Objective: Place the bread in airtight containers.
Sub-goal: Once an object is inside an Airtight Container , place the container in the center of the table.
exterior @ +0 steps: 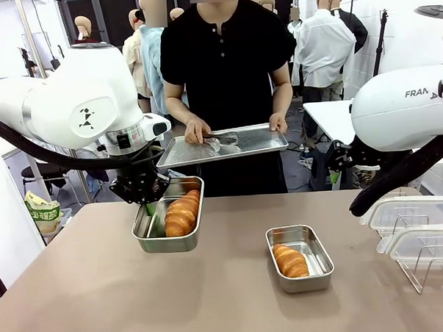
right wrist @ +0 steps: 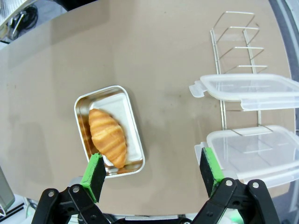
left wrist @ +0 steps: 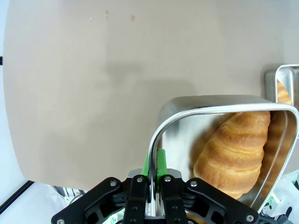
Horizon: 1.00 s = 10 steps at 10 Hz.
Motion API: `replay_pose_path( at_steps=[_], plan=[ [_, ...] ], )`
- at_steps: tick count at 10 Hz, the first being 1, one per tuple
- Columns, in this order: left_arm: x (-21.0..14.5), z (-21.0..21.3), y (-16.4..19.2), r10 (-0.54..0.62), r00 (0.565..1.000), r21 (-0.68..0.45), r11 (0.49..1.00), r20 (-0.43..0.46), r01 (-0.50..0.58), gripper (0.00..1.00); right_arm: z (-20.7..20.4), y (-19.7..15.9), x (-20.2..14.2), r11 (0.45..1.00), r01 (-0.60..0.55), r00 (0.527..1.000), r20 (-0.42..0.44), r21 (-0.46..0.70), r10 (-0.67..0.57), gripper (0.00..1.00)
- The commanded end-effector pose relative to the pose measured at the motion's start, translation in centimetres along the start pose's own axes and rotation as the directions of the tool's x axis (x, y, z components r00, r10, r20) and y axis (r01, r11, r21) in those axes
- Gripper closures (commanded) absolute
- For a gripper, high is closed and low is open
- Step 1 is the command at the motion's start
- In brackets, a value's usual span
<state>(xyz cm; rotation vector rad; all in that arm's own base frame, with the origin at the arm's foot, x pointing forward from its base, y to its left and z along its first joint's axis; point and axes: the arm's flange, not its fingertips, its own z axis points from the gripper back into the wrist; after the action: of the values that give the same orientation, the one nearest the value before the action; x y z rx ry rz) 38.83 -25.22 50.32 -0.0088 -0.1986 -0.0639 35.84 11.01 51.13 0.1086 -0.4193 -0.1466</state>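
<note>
Pinches steel pan (left wrist: 210, 100) rim with left gripper (left wrist: 155, 161); holds right gripper (right wrist: 150, 154) spread. One croissant roll (exterior: 182, 213) per pan: done. Remaining: clear lids (exterior: 415, 213) on rack (exterior: 432, 267), unfitted.

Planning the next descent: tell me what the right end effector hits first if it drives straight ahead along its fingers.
Probably the bare table, between the pan holding a roll and the clear lids. The right end effector is open; depth is unclear.
</note>
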Motion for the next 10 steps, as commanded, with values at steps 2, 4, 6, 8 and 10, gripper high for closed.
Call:
replay_pose_path(
  at_steps=[2,4,6,8,10],
  plan=[
    [0.0,0.3,0.1,-0.002,1.0,-0.001,1.0,0.006,0.002,1.0,0.0,0.0,0.0,1.0,0.0,1.0,0.0,-0.005,0.0,0.0],
    [0.0,0.3,0.1,-0.002,1.0,-0.001,1.0,0.006,0.002,1.0,0.0,0.0,0.0,1.0,0.0,1.0,0.0,-0.005,0.0,0.0],
    [0.0,0.3,0.1,-0.002,1.0,-0.001,1.0,0.006,0.002,1.0,0.0,0.0,0.0,1.0,0.0,1.0,0.0,-0.005,0.0,0.0],
    [0.3,-1.0,0.5,-0.009,0.999,-0.027,1.0,-0.044,0.007,1.0,0.0,0.0,0.0,1.0,0.0,1.0,0.0,-0.005,0.0,0.0],
    [1.1,-2.6,1.6,0.037,0.998,-0.066,0.997,-0.05,-0.04,1.0,0.0,0.0,0.0,1.0,0.0,1.0,0.0,-0.005,0.0,0.0]
  ],
)
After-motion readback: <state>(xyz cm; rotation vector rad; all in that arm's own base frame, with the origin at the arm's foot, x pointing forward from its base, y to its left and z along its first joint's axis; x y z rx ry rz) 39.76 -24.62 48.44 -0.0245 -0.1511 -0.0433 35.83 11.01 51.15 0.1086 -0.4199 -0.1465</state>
